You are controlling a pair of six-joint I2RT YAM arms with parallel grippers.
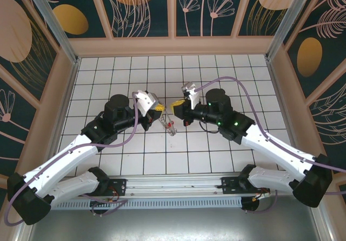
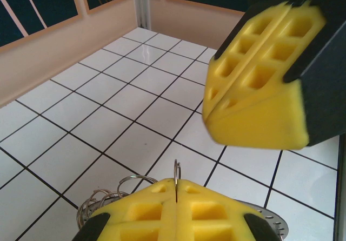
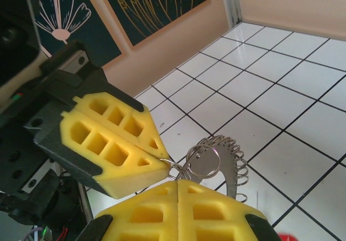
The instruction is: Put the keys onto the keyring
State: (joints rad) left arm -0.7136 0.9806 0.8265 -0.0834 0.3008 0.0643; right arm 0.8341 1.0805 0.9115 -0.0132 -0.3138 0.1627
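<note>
The left gripper (image 2: 176, 192) has its yellow, grid-pocketed foam jaws clenched on a thin wire loop of the keyring (image 3: 216, 157), a silvery metal coil with a fringed rim, high above the glossy white-tiled table (image 2: 108, 89). The right gripper (image 3: 178, 192), its jaws pressed together, sits just beside the ring. The tiny red-tagged key (image 1: 171, 127) hangs below both.
</note>
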